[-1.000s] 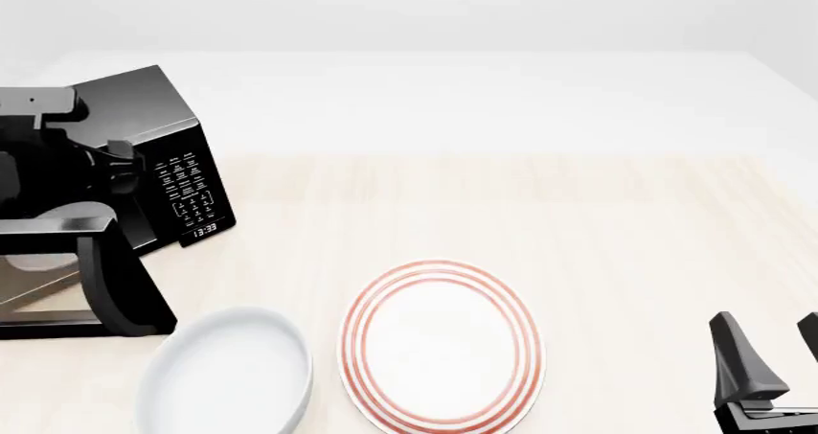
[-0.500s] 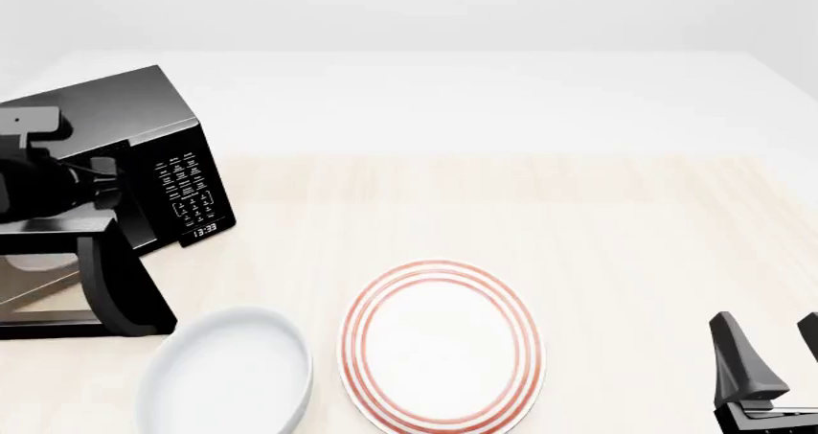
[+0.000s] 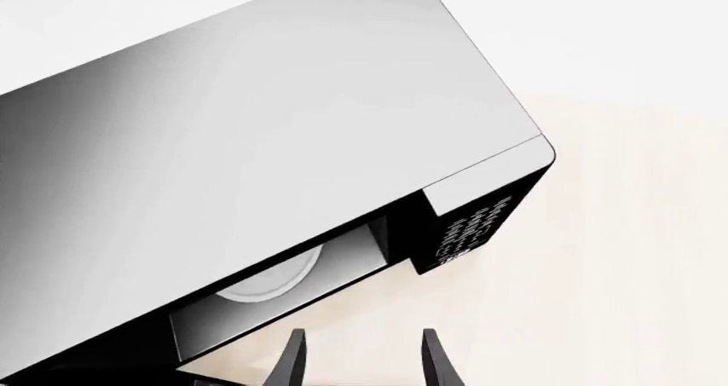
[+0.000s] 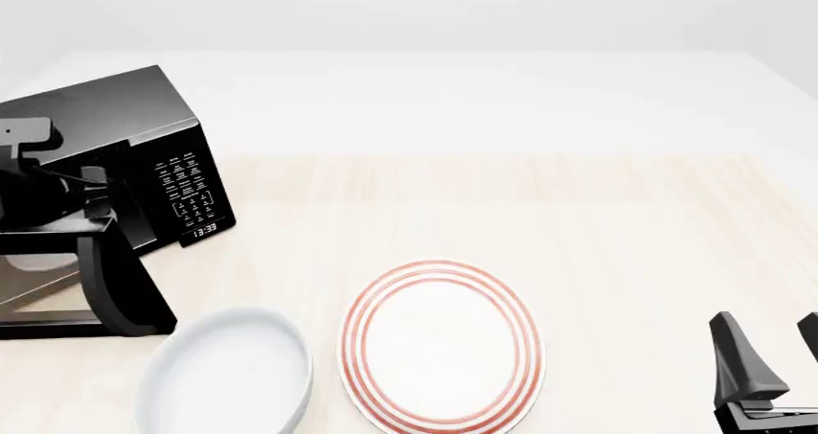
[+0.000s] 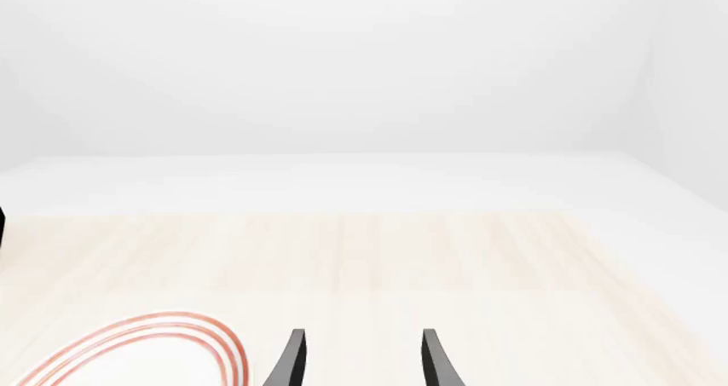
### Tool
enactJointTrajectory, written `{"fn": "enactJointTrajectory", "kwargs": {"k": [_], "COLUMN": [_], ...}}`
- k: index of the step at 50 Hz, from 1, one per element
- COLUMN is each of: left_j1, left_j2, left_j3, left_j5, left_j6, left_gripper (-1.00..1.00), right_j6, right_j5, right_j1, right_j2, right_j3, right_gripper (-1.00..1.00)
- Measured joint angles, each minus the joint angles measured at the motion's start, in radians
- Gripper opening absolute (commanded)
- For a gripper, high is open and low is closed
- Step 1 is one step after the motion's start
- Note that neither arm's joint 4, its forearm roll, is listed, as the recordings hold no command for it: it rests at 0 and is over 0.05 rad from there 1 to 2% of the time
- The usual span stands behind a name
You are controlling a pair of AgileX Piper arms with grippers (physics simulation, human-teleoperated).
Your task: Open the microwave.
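Glossy black microwave [image 4: 153,166] at the tabletop's [image 4: 614,233] far left, door [image 4: 90,290] partly open, cavity exposed: task still under way; left claw [image 3: 361,360] above it and right claw [image 4: 767,362], well apart, both spread, empty

Bright, even, diffuse light is flooding every view, leaving shadows faint. The microwave [image 3: 251,147] top is showing a broad pale sheen. Rendering is staying sharp edge to edge.
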Motion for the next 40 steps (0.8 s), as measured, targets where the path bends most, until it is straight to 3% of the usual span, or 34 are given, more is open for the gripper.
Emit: {"fn": "enactJointTrajectory", "kwargs": {"k": [40], "left_j1": [0.015], "left_j2": [-0.036], "left_j3": [0.055], "left_j5": [-0.02], "left_j6": [0.0], "left_gripper": [1.0], "right_j6": [0.0], "right_j5": [0.0], "right_j1": [0.0], "right_j2": [0.0], "right_j3": [0.0], "right_gripper": [1.0]}}
